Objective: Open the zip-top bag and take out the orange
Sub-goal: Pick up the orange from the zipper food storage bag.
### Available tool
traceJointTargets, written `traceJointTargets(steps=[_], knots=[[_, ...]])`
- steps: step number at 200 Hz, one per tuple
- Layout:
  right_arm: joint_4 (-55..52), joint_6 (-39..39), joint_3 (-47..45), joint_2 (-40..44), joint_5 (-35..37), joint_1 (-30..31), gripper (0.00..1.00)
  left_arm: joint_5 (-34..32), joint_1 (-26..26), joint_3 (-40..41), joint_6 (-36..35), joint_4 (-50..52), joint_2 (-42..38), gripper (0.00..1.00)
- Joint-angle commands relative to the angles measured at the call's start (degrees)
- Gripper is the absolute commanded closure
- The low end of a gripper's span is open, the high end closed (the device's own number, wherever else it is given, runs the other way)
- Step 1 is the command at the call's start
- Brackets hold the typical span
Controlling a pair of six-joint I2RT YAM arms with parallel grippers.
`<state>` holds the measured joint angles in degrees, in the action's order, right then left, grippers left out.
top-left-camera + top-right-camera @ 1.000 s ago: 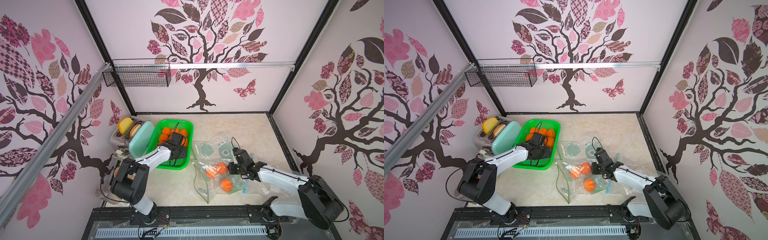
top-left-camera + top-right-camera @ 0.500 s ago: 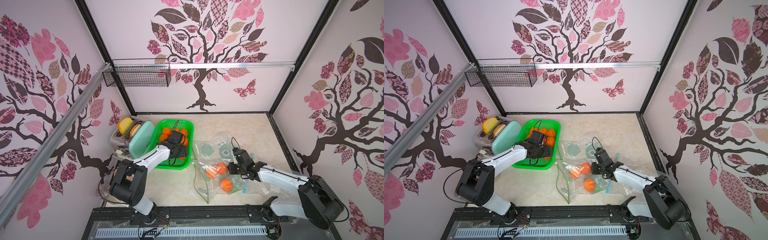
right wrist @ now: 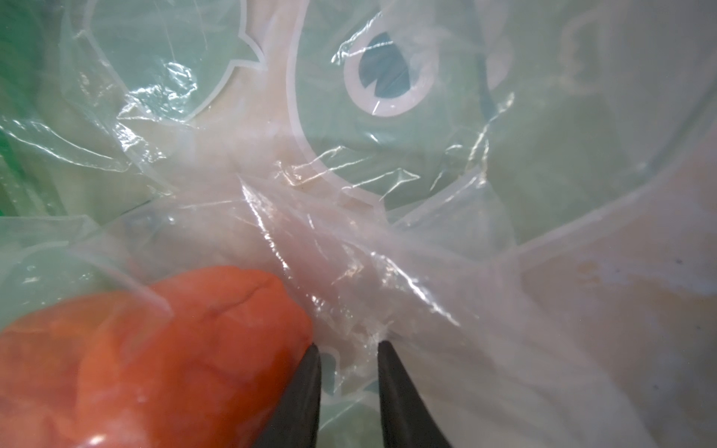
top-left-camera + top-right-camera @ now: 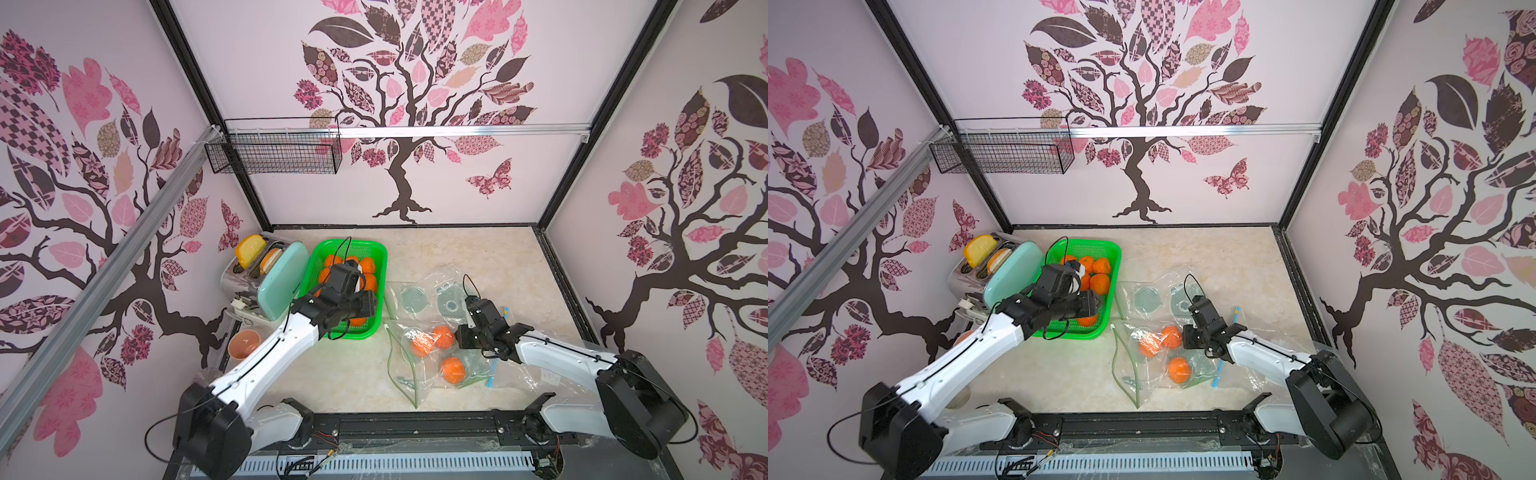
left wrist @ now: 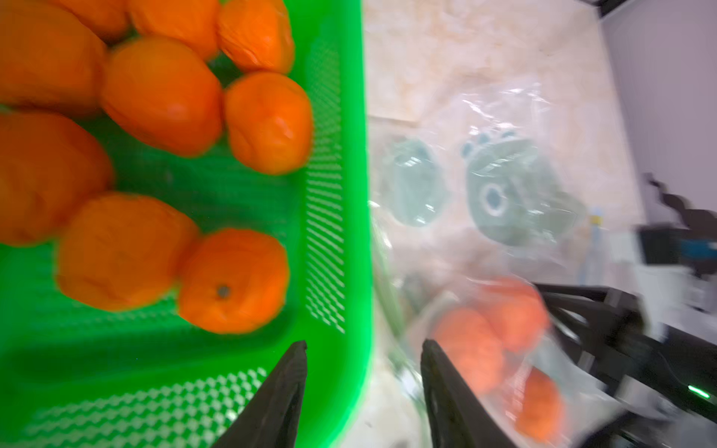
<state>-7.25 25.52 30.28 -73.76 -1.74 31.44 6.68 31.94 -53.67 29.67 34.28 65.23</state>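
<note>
In both top views a marbled beige bench (image 4: 457, 257) sits boxed in by pale walls with pink tree decals. The left arm (image 4: 270, 353) reaches over the green basket (image 4: 349, 243) beside the toaster (image 4: 278, 278). The right arm (image 4: 557, 357) lies low, its wrist at the zip-top bag (image 4: 401, 374), which rests on the bench and holds three oranges (image 4: 453, 370).

Left wrist view: the left jaws are spread and empty over the green basket (image 5: 349, 194) edge, with at least eight loose oranges (image 5: 232, 279) inside.

Right wrist view: the right jaws are part open over the zip-top bag (image 3: 349, 240), one orange (image 3: 155, 349) just beside
</note>
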Motion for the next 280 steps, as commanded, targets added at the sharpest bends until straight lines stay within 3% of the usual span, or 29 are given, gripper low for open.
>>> traceJointTargets(steps=[1,25,49,83,117,140,165,209,280], knots=[[-0.97,-0.27,1.03,0.14,0.63,0.38,0.71,9.92,5.26,7.52,3.44,-2.17,-6.57,0.62],[-0.80,-0.25,0.92,0.23,0.93,0.38,0.71,13.32,14.19,13.97,6.30,-5.90,-10.11,0.69],[-0.97,-0.29,1.09,-0.07,1.11,0.38,0.71,11.43,21.92,17.92,8.91,-11.96,-8.61,0.76],[-1.10,-0.45,0.52,0.71,1.68,0.38,0.71,9.58,23.25,18.07,9.19,-15.01,-1.85,0.94],[-1.58,-0.43,0.61,1.25,1.67,0.38,0.71,5.89,23.25,16.92,9.30,-18.17,4.17,0.96],[-2.57,-0.15,1.55,3.28,4.06,0.30,0.67,3.78,23.25,16.49,9.46,-20.90,7.48,0.64],[-3.83,0.32,3.53,7.62,6.47,0.29,0.63,2.38,23.25,16.40,9.63,-22.88,9.82,0.48],[-4.96,1.01,5.81,9.02,3.13,0.29,0.70,3.18,23.25,19.12,9.99,-28.21,12.32,0.33],[1.87,3.27,3.91,-2.08,-6.43,0.59,0.84,1.73,23.34,18.73,6.94,-32.05,13.11,0.22]])
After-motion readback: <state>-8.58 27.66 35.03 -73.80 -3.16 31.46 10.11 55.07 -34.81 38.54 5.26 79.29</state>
